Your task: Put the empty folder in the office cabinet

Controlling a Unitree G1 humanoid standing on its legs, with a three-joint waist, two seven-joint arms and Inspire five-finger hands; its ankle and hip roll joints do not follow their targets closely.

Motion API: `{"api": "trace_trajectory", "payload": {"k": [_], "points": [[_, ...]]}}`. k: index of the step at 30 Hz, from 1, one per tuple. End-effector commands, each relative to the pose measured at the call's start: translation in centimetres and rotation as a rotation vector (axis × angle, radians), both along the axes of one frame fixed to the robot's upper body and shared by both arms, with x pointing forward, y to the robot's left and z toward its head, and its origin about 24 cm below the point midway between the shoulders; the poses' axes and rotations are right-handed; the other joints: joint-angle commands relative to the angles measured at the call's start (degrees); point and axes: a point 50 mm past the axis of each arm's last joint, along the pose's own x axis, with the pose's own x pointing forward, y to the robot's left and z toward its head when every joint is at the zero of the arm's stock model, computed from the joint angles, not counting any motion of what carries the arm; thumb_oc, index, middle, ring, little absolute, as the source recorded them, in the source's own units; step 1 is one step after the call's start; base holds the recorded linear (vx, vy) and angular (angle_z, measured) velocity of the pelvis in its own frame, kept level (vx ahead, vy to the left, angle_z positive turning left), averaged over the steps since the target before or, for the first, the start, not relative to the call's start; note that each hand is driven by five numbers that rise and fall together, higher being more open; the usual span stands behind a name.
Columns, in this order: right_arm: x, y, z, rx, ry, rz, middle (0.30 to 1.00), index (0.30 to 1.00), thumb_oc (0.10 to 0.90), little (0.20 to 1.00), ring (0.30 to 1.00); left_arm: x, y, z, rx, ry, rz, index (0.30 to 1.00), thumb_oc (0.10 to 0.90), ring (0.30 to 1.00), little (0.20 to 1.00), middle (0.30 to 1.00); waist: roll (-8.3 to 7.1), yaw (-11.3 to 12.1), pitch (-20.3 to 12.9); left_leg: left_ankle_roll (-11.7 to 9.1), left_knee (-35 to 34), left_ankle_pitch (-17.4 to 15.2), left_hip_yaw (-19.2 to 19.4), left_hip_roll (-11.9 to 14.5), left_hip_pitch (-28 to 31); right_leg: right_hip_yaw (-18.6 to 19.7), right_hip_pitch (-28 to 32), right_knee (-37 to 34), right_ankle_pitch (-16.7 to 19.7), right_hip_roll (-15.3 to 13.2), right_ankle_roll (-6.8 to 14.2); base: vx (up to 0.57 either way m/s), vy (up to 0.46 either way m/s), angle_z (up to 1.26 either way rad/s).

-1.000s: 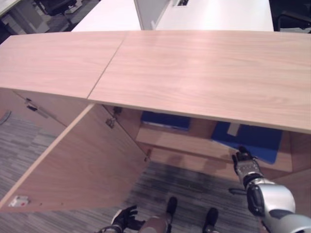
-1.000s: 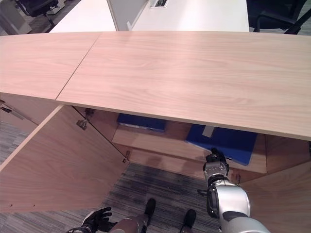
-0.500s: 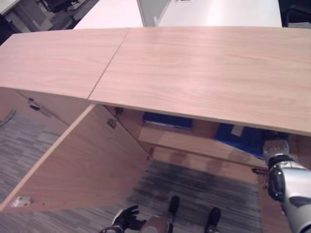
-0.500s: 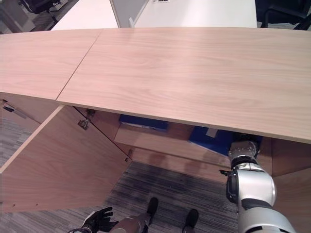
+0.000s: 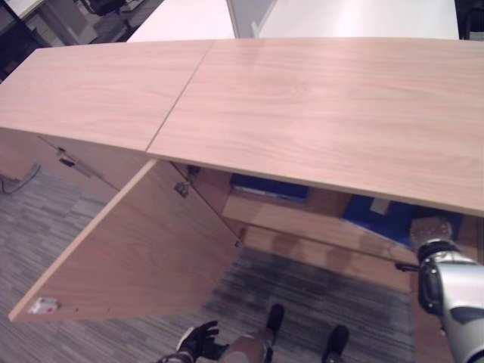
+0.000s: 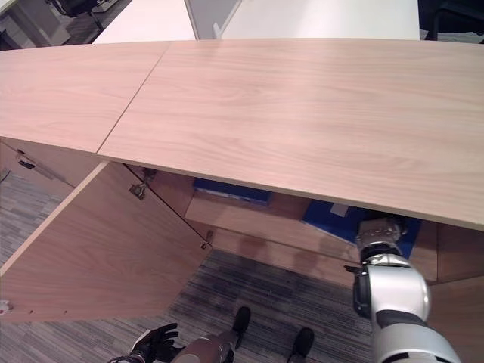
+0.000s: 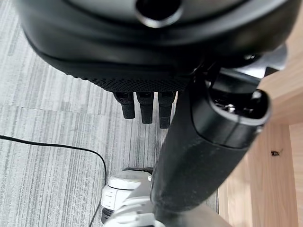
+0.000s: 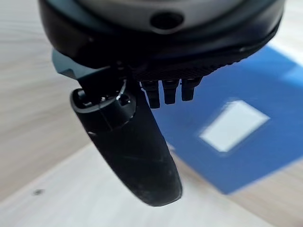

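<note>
A blue folder [image 5: 376, 217] with a white label [image 8: 234, 125] lies flat on the shelf [image 5: 302, 221] inside the open cabinet, at the right, partly hidden under the wooden top [image 5: 318, 106]. My right hand [image 6: 381, 231] hovers just in front of the folder's right end, under the top's front edge. In the right wrist view its thumb [image 8: 137, 146] and fingers are relaxed and hold nothing, with the folder [image 8: 255, 85] beyond them. My left hand [image 5: 198, 342] hangs low near the floor, fingers spread and empty.
A second blue folder [image 5: 269, 186] lies deeper in the cabinet at the left. The cabinet's left door [image 5: 144, 249] stands swung wide open over the grey carpet [image 5: 318, 295]. White desks [image 5: 355, 19] stand behind the cabinet.
My right hand has moved right and up from the front of the shelf to the folder's right end. The whole view has shifted a little; the folder stays on the shelf.
</note>
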Motion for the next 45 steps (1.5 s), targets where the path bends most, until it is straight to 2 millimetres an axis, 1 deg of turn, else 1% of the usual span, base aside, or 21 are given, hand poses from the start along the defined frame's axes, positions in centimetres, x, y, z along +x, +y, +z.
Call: {"api": "trace_trajectory", "payload": {"k": [1,2,3,4,7,11,13,16,20,21,22,23,24,26,27,29,32,34,37,38,45], "points": [[1.2,4.5,2.2,-0.193,-0.295,0.179,0.300,0.300,0.400,0.300,0.300,1.9,-1.2,0.4,-0.020,-0.052,-0.008,0.900,0.800,0.900,0.900,0.900,-2.51,-1.2,-0.5,-3.8,-1.1,-3.9,-1.8,1.9,0.8,1.7,2.5,8.6,-10.7,-1.7,3.2,0.00,0.003,-0.06],[1.0,4.7,1.9,-0.193,-0.289,0.180,0.300,0.300,0.400,0.300,0.300,1.7,-1.1,0.3,-0.018,-0.047,-0.006,0.900,0.800,0.900,0.900,0.900,-2.62,-1.3,-0.7,-3.7,-1.1,-3.9,-1.7,1.9,0.9,1.8,2.6,8.6,-10.7,-1.7,3.2,0.01,0.009,-0.08],[0.2,6.5,1.3,-0.223,-0.335,0.250,0.300,0.300,0.400,0.300,0.300,2.1,-1.2,0.4,-0.016,-0.051,0.002,0.900,0.800,0.900,0.900,0.900,-2.96,-2.4,-0.5,-3.7,-1.1,-4.0,-1.4,2.1,1.2,2.1,2.5,8.6,-10.6,-1.6,3.2,0.03,0.005,-0.09],[-1.2,7.8,0.4,-0.247,-0.365,0.292,0.300,0.300,0.400,0.300,0.300,2.0,-1.2,0.3,-0.012,-0.049,0.015,0.900,0.800,0.900,0.900,0.900,-3.41,-3.4,-1.0,-3.7,-1.1,-4.2,-0.9,2.3,1.6,2.3,2.8,8.5,-10.5,-1.5,3.3,0.05,0.006,-0.05],[-4.2,8.6,-0.1,-0.373,-0.420,0.406,0.300,0.300,0.400,0.300,0.300,2.1,-1.0,0.3,-0.010,-0.050,0.035,0.900,0.800,0.900,0.900,0.900,-4.35,-5.8,-2.0,-3.8,-1.3,-4.5,0.1,2.8,2.9,2.6,3.3,8.2,-10.1,-1.4,3.4,0.06,-0.001,-0.12],[-7.4,9.4,1.0,-0.586,-0.490,0.638,0.300,0.300,0.400,0.300,0.300,2.2,-0.9,0.3,-0.017,-0.051,0.025,0.900,0.800,0.900,0.900,0.900,-5.18,-8.8,-3.5,-4.0,-1.6,-5.2,1.7,3.6,4.8,3.4,4.3,7.7,-9.9,-1.2,3.5,0.07,0.002,-0.24],[-7.9,9.5,1.0,-0.606,-0.500,0.678,0.300,0.300,0.400,0.300,0.300,1.9,-1.0,0.2,-0.031,-0.045,0.029,0.900,0.800,0.900,0.900,0.900,-5.27,-9.2,-3.8,-4.0,-1.6,-5.4,2.1,3.7,5.4,3.7,4.7,7.5,-9.8,-1.1,3.5,0.07,-0.007,-0.17],[-8.7,9.7,2.1,-0.721,-0.529,0.795,0.300,0.300,0.400,0.300,0.300,1.9,-1.1,0.2,-0.062,-0.046,0.024,0.900,0.800,0.900,0.900,0.900,-5.68,-10.5,-4.8,-4.1,-1.6,-5.9,3.1,4.1,6.9,4.4,5.7,6.8,-9.5,-0.7,3.7,0.06,-0.014,-0.27],[-9.0,9.9,1.5,-0.774,-0.485,0.863,0.300,0.300,0.400,0.300,0.300,1.6,-1.3,0.0,-0.079,-0.035,0.022,0.900,0.800,0.900,0.900,0.900,-5.81,-10.9,-5.5,-4.2,-1.6,-6.0,3.7,4.3,7.4,4.9,6.2,6.0,-9.1,-0.6,3.8,0.04,-0.020,-0.14],[-9.2,9.6,0.8,-0.885,-0.389,0.912,0.300,0.300,0.400,0.300,0.300,1.5,-1.4,0.0,-0.084,-0.036,0.031,0.900,0.800,0.900,0.900,0.900,-5.88,-11.1,-5.9,-4.3,-1.6,-6.1,3.9,4.4,7.6,5.0,6.5,5.5,-9.0,-0.4,3.8,0.04,-0.026,0.01],[-9.2,9.6,0.8,-0.887,-0.388,0.913,0.300,0.300,0.400,0.300,0.300,1.5,-1.4,0.0,-0.084,-0.036,0.031,0.900,0.800,0.900,0.900,0.900,-5.85,-11.1,-5.9,-4.3,-1.6,-6.1,3.9,4.4,7.6,5.0,6.5,5.4,-9.0,-0.4,3.8,0.06,-0.034,0.02],[-9.2,9.2,0.5,-1.008,-0.302,0.928,0.300,0.300,0.400,0.300,0.300,1.5,-1.4,0.0,-0.086,-0.039,0.041,0.900,0.800,0.900,0.900,0.900,-5.84,-11.1,-6.2,-4.3,-1.6,-6.2,4.0,4.5,7.7,5.1,6.8,5.2,-8.9,-0.3,3.8,0.00,0.000,0.00],[-9.2,9.3,0.5,-1.010,-0.301,0.928,0.300,0.300,0.400,0.300,0.300,1.5,-1.4,0.0,-0.086,-0.039,0.042,0.900,0.800,0.900,0.900,0.900,-5.83,-11.1,-6.2,-4.3,-1.6,-6.2,4.0,4.5,7.7,5.1,6.8,5.2,-8.9,-0.3,3.8,0.05,-0.016,-0.01],[-9.0,8.7,0.6,-1.156,-0.220,0.926,0.300,0.300,0.400,0.300,0.300,1.4,-1.4,0.0,-0.089,-0.043,0.045,0.900,0.800,0.900,0.900,0.900,-5.78,-11.0,-6.4,-4.2,-1.6,-6.4,4.0,4.4,7.9,5.2,7.0,4.8,-8.8,-0.2,3.8,0.03,-0.007,-0.03],[-9.0,8.7,0.6,-1.156,-0.220,0.926,0.300,0.300,0.400,0.300,0.300,1.4,-1.4,0.0,-0.089,-0.043,0.045,0.900,0.800,0.900,0.900,0.900,-5.78,-11.0,-6.4,-4.2,-1.6,-6.4,4.0,4.4,7.9,5.2,7.0,4.8,-8.8,-0.2,3.8,0.03,-0.013,-0.06],[-8.6,8.0,0.9,-1.426,-0.093,0.919,0.300,0.300,0.400,0.300,0.300,1.2,-1.5,0.0,-0.089,-0.046,0.033,0.900,0.800,0.900,0.900,0.900,-5.81,-10.6,-6.2,-4.1,-1.6,-6.5,3.8,4.5,8.1,5.3,7.1,4.6,-8.9,-0.1,3.8,0.03,-0.018,-0.04],[-8.2,7.4,0.5,-1.535,0.007,0.906,0.300,0.300,0.400,0.300,0.300,1.0,-1.4,0.0,-0.074,-0.038,0.007,0.900,0.800,0.900,0.900,0.900,-5.93,-10.3,-6.0,-4.0,-1.6,-6.6,3.3,4.6,8.0,4.9,7.3,4.8,-9.3,-0.1,3.8,0.00,0.000,0.00],[-8.1,7.3,0.4,-1.550,0.035,0.895,0.300,0.300,0.400,0.300,0.300,1.1,-1.5,0.0,-0.065,-0.036,-0.006,0.900,0.800,0.900,0.900,0.900,-6.04,-10.2,-5.7,-4.0,-1.6,-6.5,2.8,4.5,7.8,4.5,7.3,5.1,-9.7,0.0,3.6,0.00,-0.011,0.02],[-8.0,6.7,-0.9,-1.532,0.121,0.901,0.300,0.300,0.400,0.300,0.300,1.4,-1.5,0.1,-0.054,-0.043,-0.018,0.900,0.800,0.900,0.900,0.900,-6.43,-9.6,-5.0,-3.9,-1.6,-6.3,1.6,4.4,7.1,3.6,7.0,5.8,-10.3,0.1,3.4,-0.01,-0.032,0.13],[-8.0,6.7,-0.9,-1.532,0.120,0.901,0.300,0.300,0.400,0.300,0.300,1.4,-1.5,0.1,-0.054,-0.043,-0.018,0.900,0.800,0.900,0.900,0.900,-6.44,-9.6,-5.0,-4.0,-1.6,-6.3,1.6,4.4,7.1,3.5,7.0,5.8,-10.3,0.0,3.4,-0.02,-0.032,0.22],[-7.6,5.6,-2.9,-1.426,0.224,0.856,0.300,0.300,0.400,0.300,0.300,2.1,-1.3,0.5,-0.035,-0.072,-0.043,0.900,0.800,0.900,0.900,0.900,-6.65,-7.9,-3.1,-4.0,-1.6,-5.5,-0.4,4.2,5.0,1.7,5.8,6.6,-10.9,0.0,3.0,-0.04,-0.027,0.17]]}}
